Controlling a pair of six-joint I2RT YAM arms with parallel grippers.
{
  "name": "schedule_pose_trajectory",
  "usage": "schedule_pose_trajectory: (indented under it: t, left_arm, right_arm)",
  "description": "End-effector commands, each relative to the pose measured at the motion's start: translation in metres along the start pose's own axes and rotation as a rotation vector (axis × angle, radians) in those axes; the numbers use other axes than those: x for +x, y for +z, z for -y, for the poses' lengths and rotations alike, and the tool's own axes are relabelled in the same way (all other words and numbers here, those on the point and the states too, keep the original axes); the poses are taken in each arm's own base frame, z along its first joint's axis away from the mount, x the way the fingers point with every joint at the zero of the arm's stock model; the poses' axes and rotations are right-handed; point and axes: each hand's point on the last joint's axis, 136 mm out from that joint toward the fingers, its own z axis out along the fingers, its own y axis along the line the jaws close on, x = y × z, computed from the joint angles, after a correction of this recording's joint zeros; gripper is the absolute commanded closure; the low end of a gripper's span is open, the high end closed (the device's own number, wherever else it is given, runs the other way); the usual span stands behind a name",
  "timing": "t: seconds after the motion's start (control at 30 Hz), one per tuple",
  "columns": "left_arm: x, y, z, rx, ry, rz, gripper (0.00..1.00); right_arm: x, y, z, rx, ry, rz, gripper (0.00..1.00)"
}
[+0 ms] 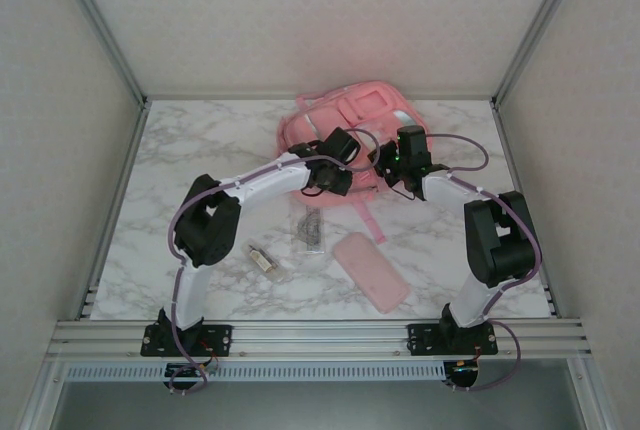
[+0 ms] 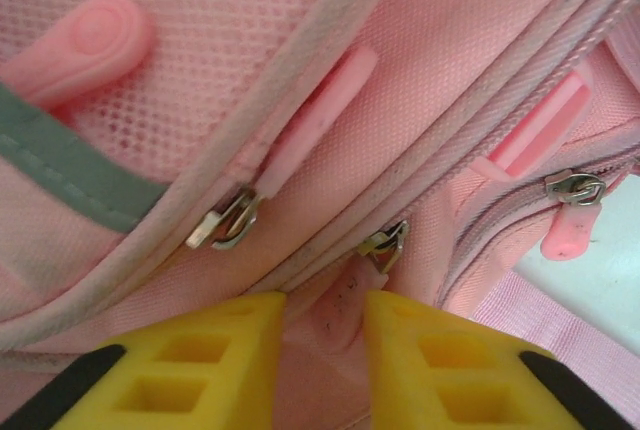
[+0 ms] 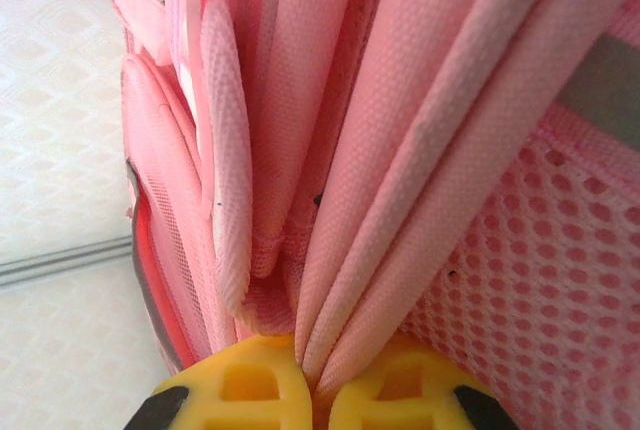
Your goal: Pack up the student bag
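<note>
The student bag (image 1: 360,115), large and pink, lies at the back middle of the table. Both grippers are on its near edge. My left gripper (image 1: 335,168) (image 2: 325,302) has its yellow fingers open on either side of a pink rubber zipper pull (image 2: 345,290), which hangs from a metal slider (image 2: 386,243) on the bag (image 2: 430,120). My right gripper (image 1: 397,165) (image 3: 315,375) is shut on a fold of the bag's pink fabric (image 3: 400,200), beside a mesh panel (image 3: 560,280). The fabric is pinched tight between its fingertips.
A flat pink pencil case (image 1: 371,271) lies on the marble table (image 1: 200,140) near the front, right of centre. A small clear packet (image 1: 310,230) and a small bottle-like item (image 1: 265,260) lie between the arms. Metal frame rails run along the table's sides and front.
</note>
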Motion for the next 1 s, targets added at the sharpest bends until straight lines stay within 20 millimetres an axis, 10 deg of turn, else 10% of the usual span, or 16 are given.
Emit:
schedule_pose_trajectory:
  t: [0.0, 0.23, 0.57, 0.7, 0.97]
  left_arm:
    - [0.019, 0.033, -0.024, -0.083, -0.042, -0.067, 0.60]
    - [0.056, 0.051, -0.047, -0.183, -0.053, -0.151, 0.51]
    - [0.065, 0.071, -0.045, -0.179, -0.077, -0.192, 0.80]
    - [0.055, 0.053, -0.036, -0.128, -0.081, -0.185, 1.00]
    - [0.026, -0.012, -0.036, -0.003, -0.089, -0.153, 1.00]
  right_arm:
    - [-0.008, -0.012, -0.039, -0.139, -0.032, 0.023, 1.00]
    - [-0.008, -0.010, -0.037, -0.138, -0.030, 0.021, 1.00]
    - [-0.008, -0.008, -0.037, -0.153, -0.014, 0.017, 1.00]
    - [-0.013, -0.009, -0.034, -0.139, -0.022, 0.027, 1.00]
    - [-0.027, -0.014, -0.008, -0.057, -0.064, 0.065, 1.00]
